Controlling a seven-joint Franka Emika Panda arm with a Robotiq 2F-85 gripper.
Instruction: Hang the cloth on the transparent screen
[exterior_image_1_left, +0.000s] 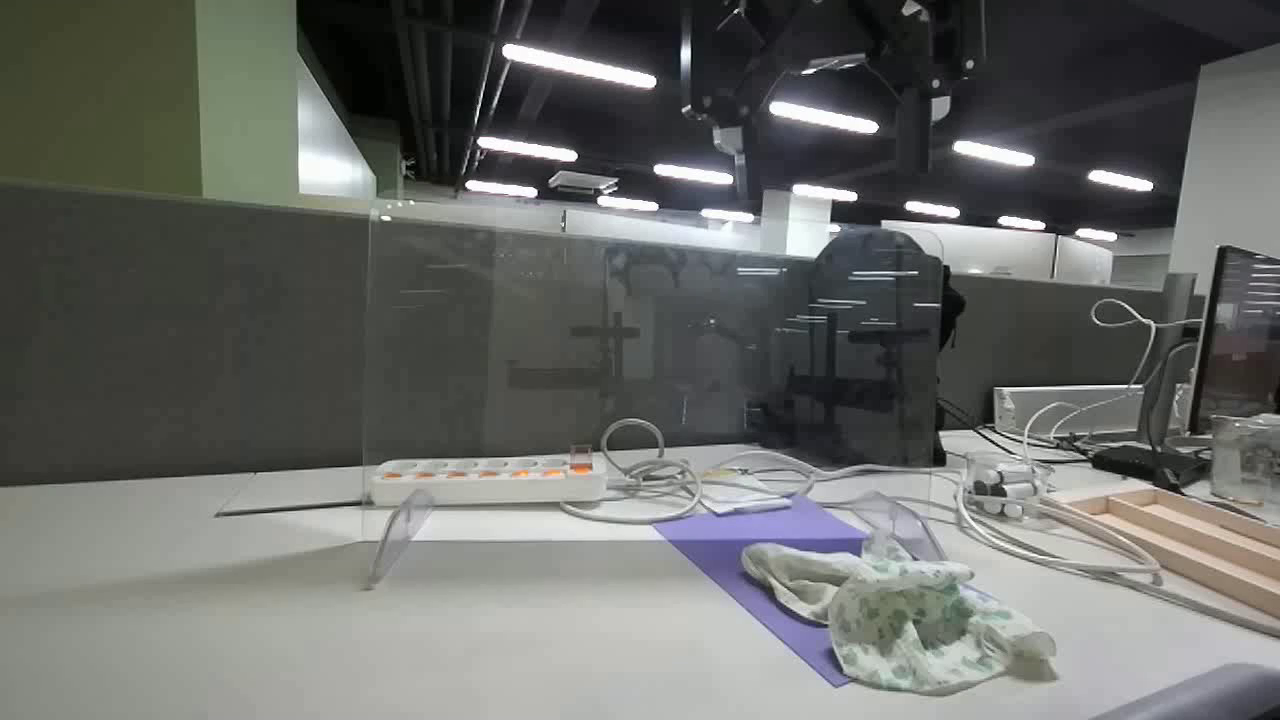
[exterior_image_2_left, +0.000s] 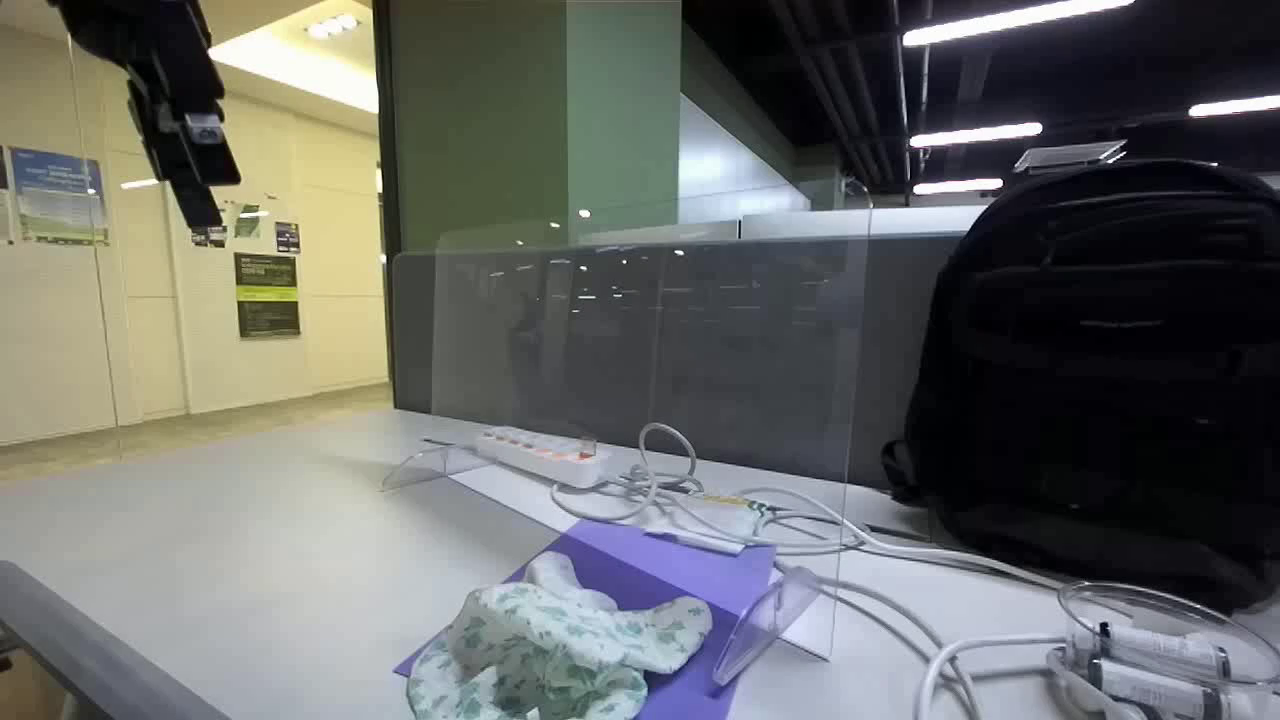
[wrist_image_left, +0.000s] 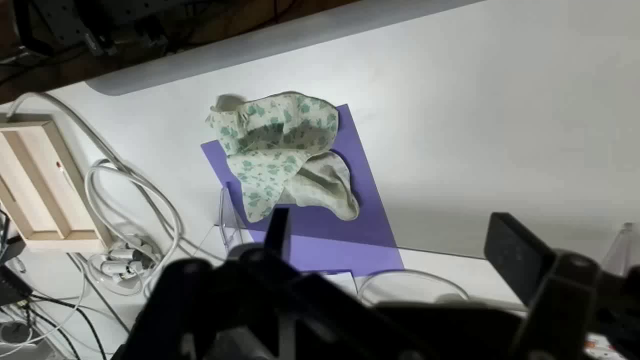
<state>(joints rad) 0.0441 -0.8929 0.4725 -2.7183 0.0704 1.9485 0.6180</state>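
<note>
The cloth, pale with green leaf prints (exterior_image_1_left: 930, 620), lies crumpled partly on a purple sheet (exterior_image_1_left: 775, 605) in front of the screen. It also shows in an exterior view (exterior_image_2_left: 560, 640) and the wrist view (wrist_image_left: 280, 135). The transparent screen (exterior_image_1_left: 650, 350) stands upright on clear feet; it also shows in an exterior view (exterior_image_2_left: 650, 330). No cloth is on it. One clear foot (wrist_image_left: 229, 220) is close to the cloth. My gripper (exterior_image_1_left: 828, 165) is open and empty, high above the table, above screen height. Its fingers are wide apart in the wrist view (wrist_image_left: 397, 240).
Behind the screen lie a white power strip (exterior_image_1_left: 490, 485) and looped cables (exterior_image_1_left: 655, 490). A wooden tray (wrist_image_left: 50, 185) and a clear cup of small bottles (exterior_image_1_left: 1005, 485) stand beside the cloth's end. A black backpack (exterior_image_2_left: 1100, 380) and a grey partition (exterior_image_1_left: 180, 340) stand behind.
</note>
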